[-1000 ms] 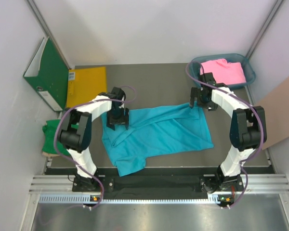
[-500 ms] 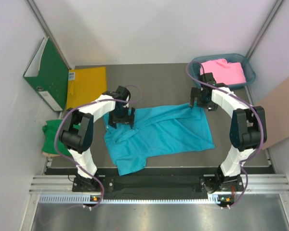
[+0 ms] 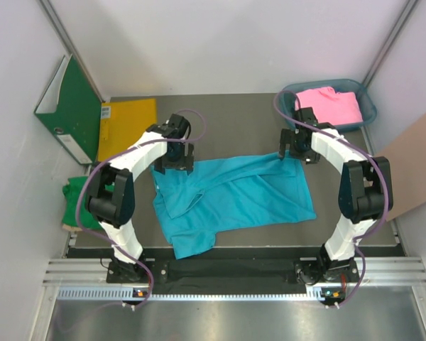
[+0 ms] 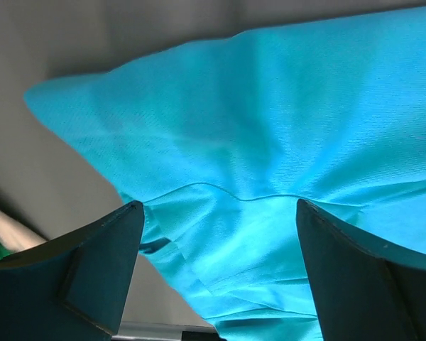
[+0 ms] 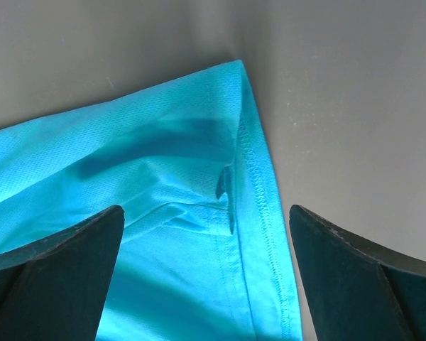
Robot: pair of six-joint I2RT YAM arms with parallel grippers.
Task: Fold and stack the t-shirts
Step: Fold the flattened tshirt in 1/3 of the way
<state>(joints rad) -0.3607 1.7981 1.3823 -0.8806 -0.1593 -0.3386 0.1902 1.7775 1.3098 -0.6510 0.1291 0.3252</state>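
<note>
Left gripper [image 3: 172, 163] and right gripper [image 3: 296, 151], both spread and empty, hover over the rumpled turquoise-blue cloth t-shirt's [image 3: 234, 199] far corners; pinching bunched layers there could skew the fold.

You had the soft turquoise-blue cloth t-shirt [image 3: 234, 199] spread across the middle of the dark grey table [image 3: 227, 117] — mostly flat yet rumpled, with diagonal creases running over it and its left part folded over on itself. One lobe of it reached toward the near edge. Its far right corner lay flat, the stitched hem showing. Your bright green cloth t-shirt [image 3: 77, 197] sat bunched at the table's left edge, well apart from the turquoise one and partly hidden. The pink cloth t-shirt [image 3: 330, 105] lay loosely folded in the blue plastic bin [image 3: 370, 108] at the far right corner — well apart from both.
</note>
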